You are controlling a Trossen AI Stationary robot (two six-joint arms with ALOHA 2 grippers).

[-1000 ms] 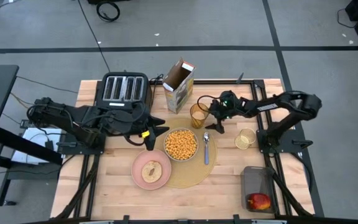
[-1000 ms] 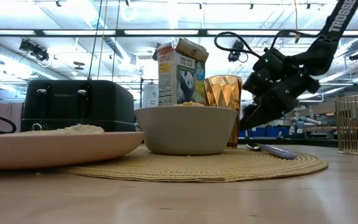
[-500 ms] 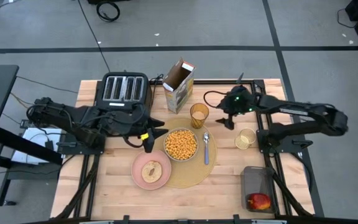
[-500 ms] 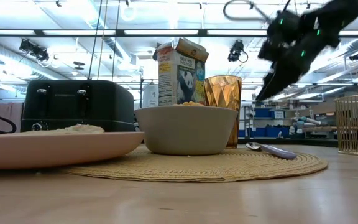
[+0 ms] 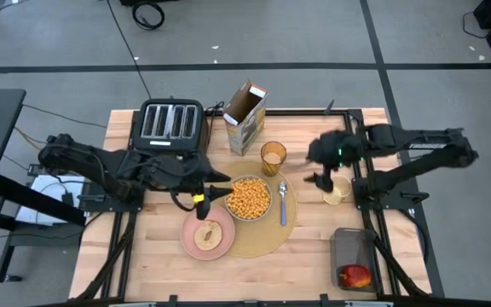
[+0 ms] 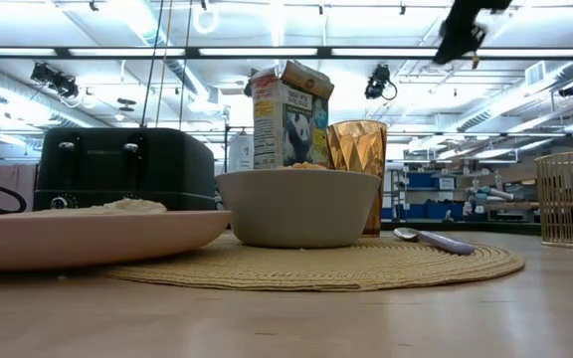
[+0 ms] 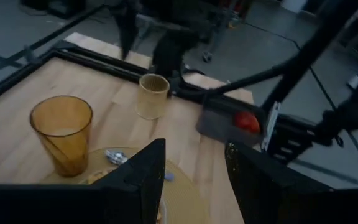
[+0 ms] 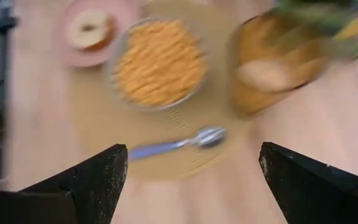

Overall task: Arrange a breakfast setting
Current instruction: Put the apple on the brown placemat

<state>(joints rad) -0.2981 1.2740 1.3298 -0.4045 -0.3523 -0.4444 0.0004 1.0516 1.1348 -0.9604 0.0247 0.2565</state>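
Wooden tabletop (image 5: 156, 264) on a black frame, grey floor all round; clock directions are read off the overhead view. Nearest, at 5 o'clock on the front right corner: a dark bin (image 5: 354, 258) holding the red apple (image 5: 355, 275), well apart from the rest, so the apple looks like the piece not yet set. Mid-table, the round tan placemat (image 5: 258, 240) carries the pink plate (image 5: 192, 243) with the round bread piece (image 5: 207, 233), the pale grey bowl (image 5: 248, 197) full of cereal, and the metal spoon (image 5: 283, 200) at the bowl's 3 o'clock. Left gripper (image 5: 209, 195) hangs over the plate's far edge, fingers (image 7: 140, 177) parted, grasping nothing. Right gripper (image 5: 320, 179) stands clear of the mat, jaws spread wide, empty, beside a small ribbed, see-through cup. Farther: amber translucent cup (image 5: 272, 157), cereal carton (image 5: 245, 117), toaster (image 5: 170, 124). Judged next: right arm goes toward 5 o'clock for the apple; bare wood lies between, but bin walls crowd the descent.
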